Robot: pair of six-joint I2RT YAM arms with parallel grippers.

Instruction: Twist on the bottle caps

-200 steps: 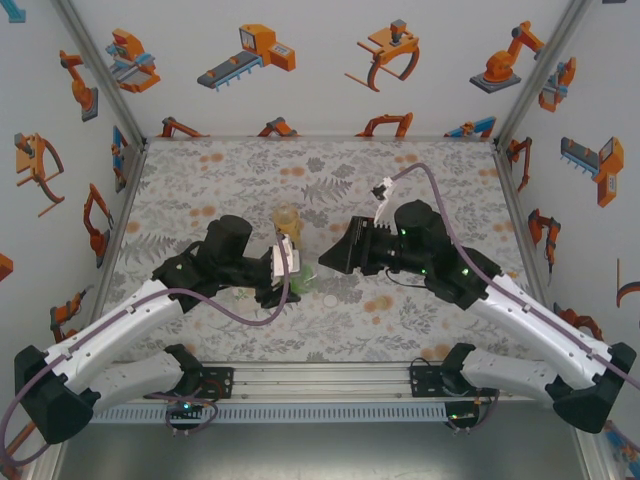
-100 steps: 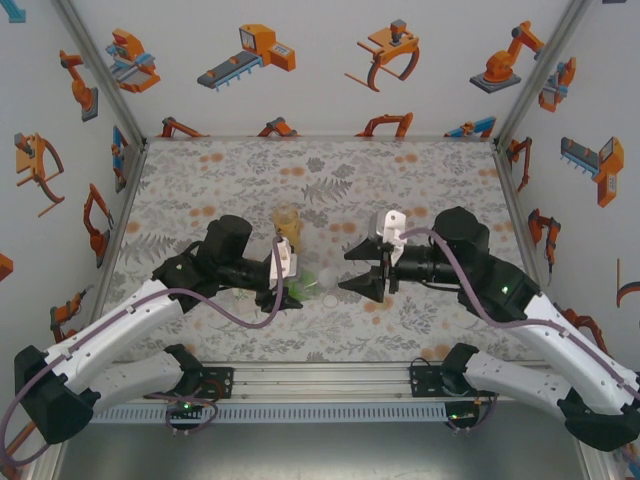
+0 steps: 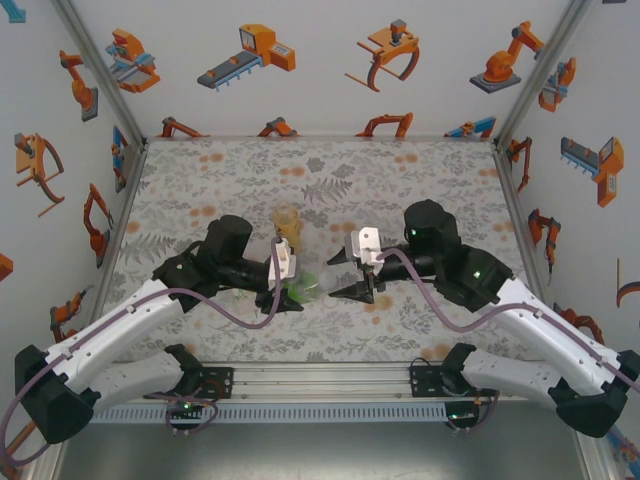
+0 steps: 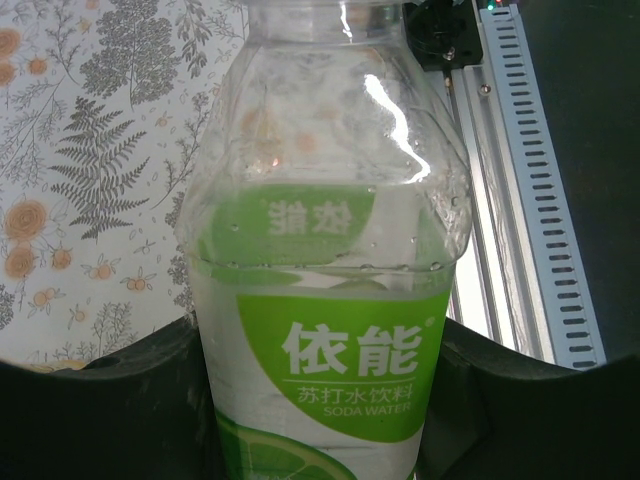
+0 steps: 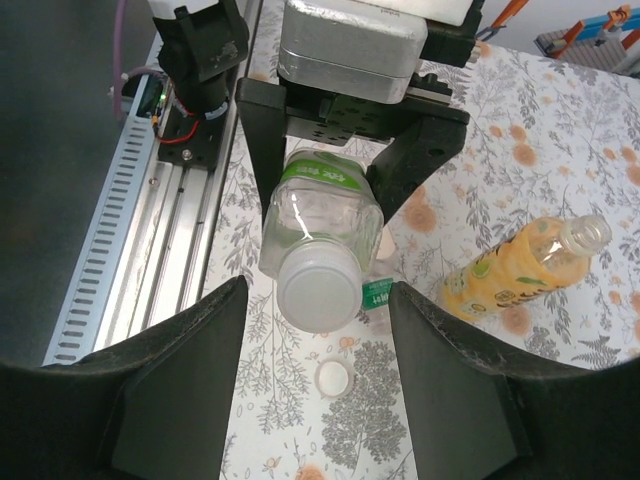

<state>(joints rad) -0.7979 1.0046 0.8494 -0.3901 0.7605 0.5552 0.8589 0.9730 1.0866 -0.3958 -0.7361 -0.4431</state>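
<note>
Presently the left gripper [image 5: 325,195] is clamped on the body of the soda water bottle [image 4: 320,250], with the mouth presented to the right gripper [image 5: 318,315]. The right fingers [image 5: 180,390] stand apart on either side of the white cap [image 5: 318,290] without touching it. That cap sits on the bottle neck; how far it is threaded cannot be told.

Recommendation: centre the cap between the fingers, close squarely on its rim, then turn about the bottle's axis while the left hold resists. An off-centre pinch would likely cock the cap or slip.

Nearest the arms runs the aluminium rail [image 5: 130,230], apart from the work. On the worktop [image 5: 560,120] below the bottle lies a loose white cap [image 5: 333,376]. A small green item [image 5: 377,293] near it is partly hidden and unidentified. Farther off lies the uncapped orange drink bottle [image 5: 520,262], well apart and no obstruction.
</note>
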